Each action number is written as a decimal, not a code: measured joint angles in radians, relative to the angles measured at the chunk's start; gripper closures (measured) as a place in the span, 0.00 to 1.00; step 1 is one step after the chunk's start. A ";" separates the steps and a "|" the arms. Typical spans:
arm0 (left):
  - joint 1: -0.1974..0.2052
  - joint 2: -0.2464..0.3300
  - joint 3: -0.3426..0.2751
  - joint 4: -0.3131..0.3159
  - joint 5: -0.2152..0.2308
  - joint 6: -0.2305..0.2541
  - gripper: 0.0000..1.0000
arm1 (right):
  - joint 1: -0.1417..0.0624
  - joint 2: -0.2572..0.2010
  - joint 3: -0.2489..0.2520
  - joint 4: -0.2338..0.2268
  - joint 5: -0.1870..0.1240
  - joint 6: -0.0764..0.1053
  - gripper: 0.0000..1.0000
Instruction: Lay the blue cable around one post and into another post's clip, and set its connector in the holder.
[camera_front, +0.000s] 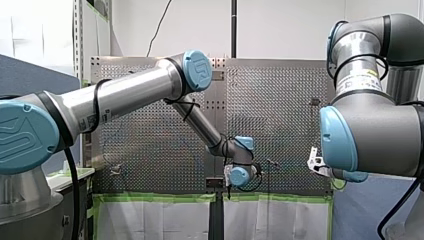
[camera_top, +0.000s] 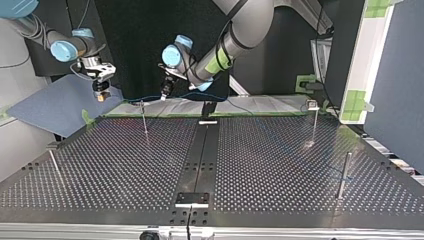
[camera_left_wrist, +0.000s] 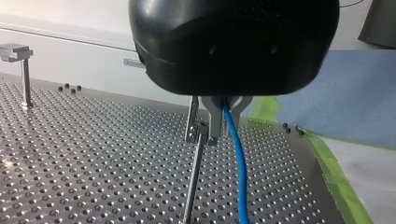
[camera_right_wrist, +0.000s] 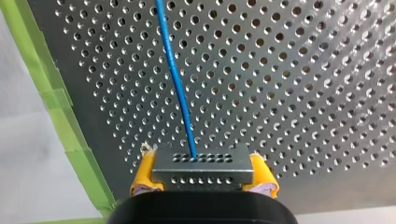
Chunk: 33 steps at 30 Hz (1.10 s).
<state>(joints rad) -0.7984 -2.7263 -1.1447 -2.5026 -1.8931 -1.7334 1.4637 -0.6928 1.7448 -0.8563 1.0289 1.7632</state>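
Top view, far edge of tabletop (camera_top: 270, 165): my left tool (camera_left_wrist: 223, 116) pinches the blue cable (camera_left_wrist: 239, 172) just beside a clip-topped post (camera_left_wrist: 194, 177). My right tool (camera_right_wrist: 204, 173), yellow pads clamped on the metal connector (camera_right_wrist: 203, 163), hangs by the far-left corner, over a blue mat (camera_top: 55, 107). Near half open; thin posts (camera_top: 343, 175) at both sides.

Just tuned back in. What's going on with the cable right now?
My left gripper has its jaws shut on the blue cable, which hangs beside the clip of a post, not in it. My right gripper holds the connector between its yellow pads, near the table's edge, and has not yet set it down anywhere.
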 joint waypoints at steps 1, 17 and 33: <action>0.001 0.000 0.000 0.000 0.000 0.000 1.00 | 0.001 0.000 0.000 -0.001 -0.002 -0.002 1.00; 0.019 -0.001 0.017 -0.006 0.012 -0.002 1.00 | 0.007 0.001 -0.002 -0.008 -0.004 0.002 1.00; 0.028 -0.026 0.054 -0.055 0.032 -0.011 1.00 | 0.007 0.004 -0.004 -0.006 0.001 0.003 1.00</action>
<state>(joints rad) -0.7705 -2.7524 -1.0908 -2.5575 -1.8614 -1.7441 1.4711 -0.6890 1.7411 -0.8624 1.0297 1.7658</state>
